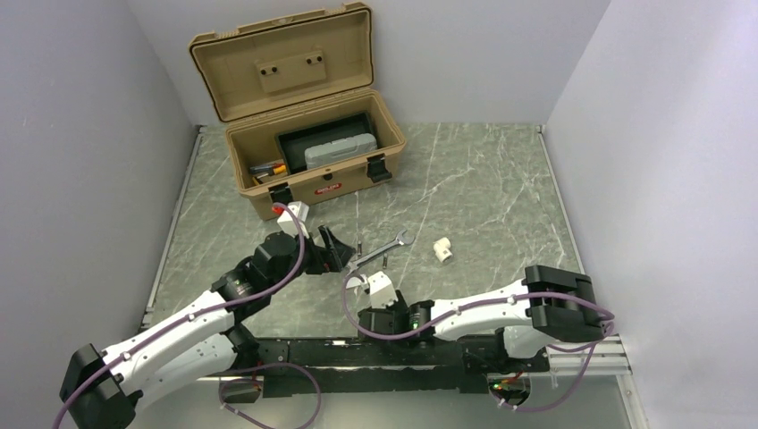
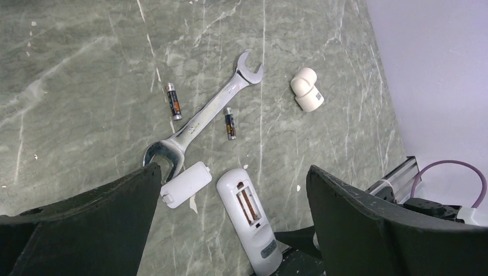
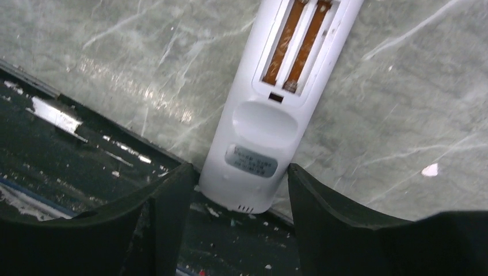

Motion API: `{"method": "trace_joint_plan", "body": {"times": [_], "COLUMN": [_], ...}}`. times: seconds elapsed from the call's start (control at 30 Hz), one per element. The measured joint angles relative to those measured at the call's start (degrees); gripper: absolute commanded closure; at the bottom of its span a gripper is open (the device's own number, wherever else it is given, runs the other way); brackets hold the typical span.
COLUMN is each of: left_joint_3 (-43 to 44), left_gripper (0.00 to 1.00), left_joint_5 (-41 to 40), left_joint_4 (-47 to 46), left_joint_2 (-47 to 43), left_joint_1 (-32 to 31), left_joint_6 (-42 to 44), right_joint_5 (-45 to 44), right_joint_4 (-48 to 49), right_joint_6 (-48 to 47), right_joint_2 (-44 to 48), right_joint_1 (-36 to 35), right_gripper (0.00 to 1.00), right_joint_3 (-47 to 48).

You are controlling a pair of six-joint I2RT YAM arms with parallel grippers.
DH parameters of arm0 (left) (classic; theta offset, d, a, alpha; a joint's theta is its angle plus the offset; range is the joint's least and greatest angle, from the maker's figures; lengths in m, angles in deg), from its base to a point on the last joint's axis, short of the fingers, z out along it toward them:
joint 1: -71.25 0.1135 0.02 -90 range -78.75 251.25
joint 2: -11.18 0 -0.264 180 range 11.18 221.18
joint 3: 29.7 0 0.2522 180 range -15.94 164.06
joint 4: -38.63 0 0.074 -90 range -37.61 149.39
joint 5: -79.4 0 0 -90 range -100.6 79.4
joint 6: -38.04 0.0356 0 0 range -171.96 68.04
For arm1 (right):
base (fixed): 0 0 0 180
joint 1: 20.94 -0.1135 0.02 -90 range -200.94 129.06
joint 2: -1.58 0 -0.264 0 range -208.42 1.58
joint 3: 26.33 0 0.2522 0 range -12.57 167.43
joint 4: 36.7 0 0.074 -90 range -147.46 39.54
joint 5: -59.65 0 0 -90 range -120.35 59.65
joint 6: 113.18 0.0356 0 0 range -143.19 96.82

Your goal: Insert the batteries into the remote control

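Right pincer (image 3: 239, 168) straddled the label end of the remote control (image 3: 262, 109), fingers apart; clamped or loose, couldn't tell. Remote control lay on the bench (image 2: 69, 69), battery bay open and facing up. Left pincer (image 2: 233, 171) gaped wide, holding nothing. Two batteries (image 2: 172, 100) flanked the wrench (image 2: 201, 118).

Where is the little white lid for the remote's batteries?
In the left wrist view, the little white lid lies flat on the table, just left of the remote control and right beside the silver wrench's lower end.
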Motion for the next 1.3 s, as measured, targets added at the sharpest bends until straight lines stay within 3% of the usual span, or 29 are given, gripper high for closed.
{"method": "trace_joint_plan", "body": {"times": [0.3,0.6,0.9,1.03,1.3], "left_joint_3": [-0.8,-0.9,-5.0,-7.7,-11.0], "left_gripper": [0.01,0.01,0.01,0.01,0.04], "left_joint_5": [0.5,1.1,8.1,13.8,18.8], "left_joint_4": [-0.2,-0.5,-8.1,-15.6,-21.9], "left_joint_2": [-0.1,-0.1,-1.0,-1.0,-1.0], "left_joint_1": [0.3,0.4,0.5,0.5,0.5], "left_joint_6": [-0.7,-0.8,3.1,5.3,14.4], "right_joint_5": [-1.2,-2.5,-2.7,-2.9,-3.5], "right_joint_4": [-2.5,-4.2,-1.8,-0.4,-0.9], "right_joint_6": [7.1,11.1,10.4,9.8,9.5], "right_joint_2": [0.6,1.8,21.6,28.7,36.9], "right_joint_1": [-3.3,-4.1,-4.2,-4.1,-2.9], "right_gripper": [0.54,0.58,0.60,0.61,0.63], "right_joint_3": [-0.2,-0.8,-9.5,-11.4,-12.4]}}
